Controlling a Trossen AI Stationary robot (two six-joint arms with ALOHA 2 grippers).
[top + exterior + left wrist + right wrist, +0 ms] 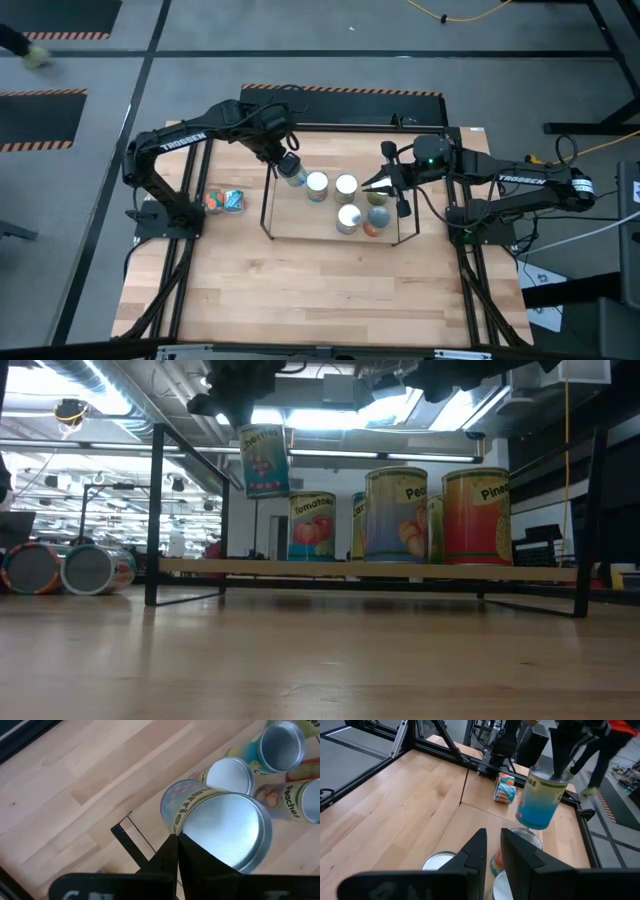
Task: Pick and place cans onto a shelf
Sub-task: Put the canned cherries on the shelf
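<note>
My left gripper (290,168) is shut on a blue-labelled can (265,460), which hangs tilted above the far left part of the shelf (250,567). The right wrist view shows this can (537,802) too. Several cans (346,186) stand upright on the shelf board (300,222), among them a tomato can (312,527), a peach can (396,515) and a pineapple can (476,515). My right gripper (492,847) hovers above the shelf's right side, its fingers a narrow gap apart with nothing between them. My left gripper pinches the rim of the can's silver top (186,839) between its two fingers (560,750). The fingers come from above, slanting down. The can hangs below them, tilted and lifted clear of the shelf and the other cans.
Two cans (224,201) lie on their sides on the table left of the shelf; the low view shows their round ends (62,568). Black upright posts (155,510) mark the shelf's corners. Bare wood (300,290) lies between the shelf and the near edge.
</note>
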